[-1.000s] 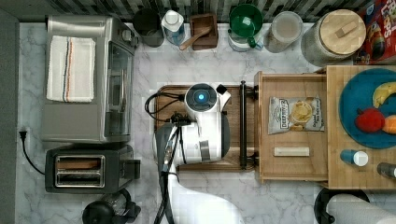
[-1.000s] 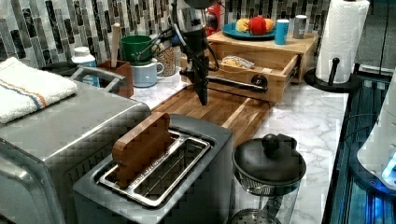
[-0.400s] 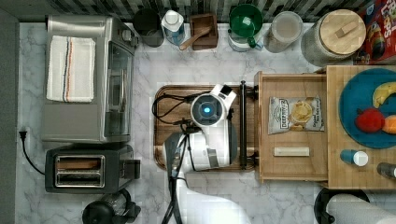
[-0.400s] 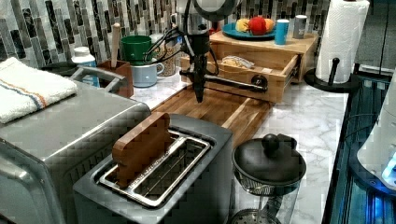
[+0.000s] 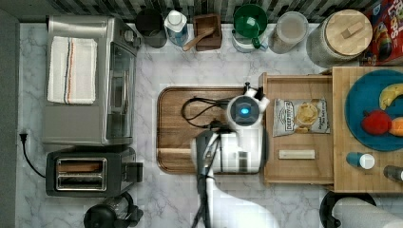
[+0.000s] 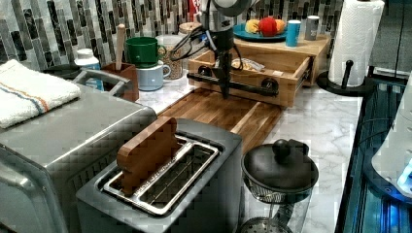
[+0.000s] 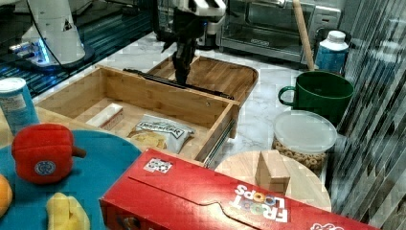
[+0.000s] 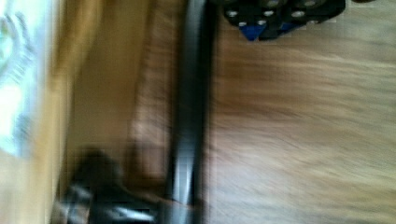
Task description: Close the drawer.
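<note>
Since the left view looks across the counter from the toaster (image 6: 160,179) end, that's what sits closest, with a wooden block standing in one slot and a black-lidded glass pot (image 6: 279,170) beside it. Past those comes the dark cutting board (image 6: 228,109), then the drawer (image 6: 272,65), pulled well out from under the light-wood top (image 6: 291,46) that carries the blue plate (image 6: 255,35).

The gripper (image 6: 224,90) hangs straight down at the drawer's black bar handle (image 6: 252,86), tip over the board on the near side of the bar. The fingers are pinched together. The wrist view is a smear, just the bar running next to wood grain.

From the top view, the arm hides most of the handle, and the drawer holds a snack bag (image 5: 300,115) and a pale little bar (image 5: 296,154).
</note>
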You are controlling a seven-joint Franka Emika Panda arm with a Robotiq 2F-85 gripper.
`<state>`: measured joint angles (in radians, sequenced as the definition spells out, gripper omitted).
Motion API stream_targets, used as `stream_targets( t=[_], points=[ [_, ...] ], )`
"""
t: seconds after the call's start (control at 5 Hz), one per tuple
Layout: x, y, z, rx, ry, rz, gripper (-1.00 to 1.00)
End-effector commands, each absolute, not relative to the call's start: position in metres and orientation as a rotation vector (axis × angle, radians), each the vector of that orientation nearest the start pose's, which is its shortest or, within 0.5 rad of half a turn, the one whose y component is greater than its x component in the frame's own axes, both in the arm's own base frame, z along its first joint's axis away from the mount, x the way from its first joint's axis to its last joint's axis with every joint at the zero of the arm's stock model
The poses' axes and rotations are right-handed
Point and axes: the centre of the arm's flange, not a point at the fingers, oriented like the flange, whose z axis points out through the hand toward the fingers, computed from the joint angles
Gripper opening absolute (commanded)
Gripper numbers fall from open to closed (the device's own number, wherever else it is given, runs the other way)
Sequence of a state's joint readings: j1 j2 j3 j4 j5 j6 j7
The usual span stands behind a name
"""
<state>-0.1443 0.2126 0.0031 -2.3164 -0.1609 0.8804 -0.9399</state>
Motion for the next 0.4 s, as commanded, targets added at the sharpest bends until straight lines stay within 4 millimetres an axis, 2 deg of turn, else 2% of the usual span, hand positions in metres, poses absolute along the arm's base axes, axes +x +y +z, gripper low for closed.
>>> stream_targets(
  t=[0.2,0.4],
  points=[
    [0.521,-0.131,0.306,-3.246,-0.204,-0.079,-1.0],
    [0.521,-0.178,0.312,-3.253,-0.198,-0.115,-1.0]
  ],
)
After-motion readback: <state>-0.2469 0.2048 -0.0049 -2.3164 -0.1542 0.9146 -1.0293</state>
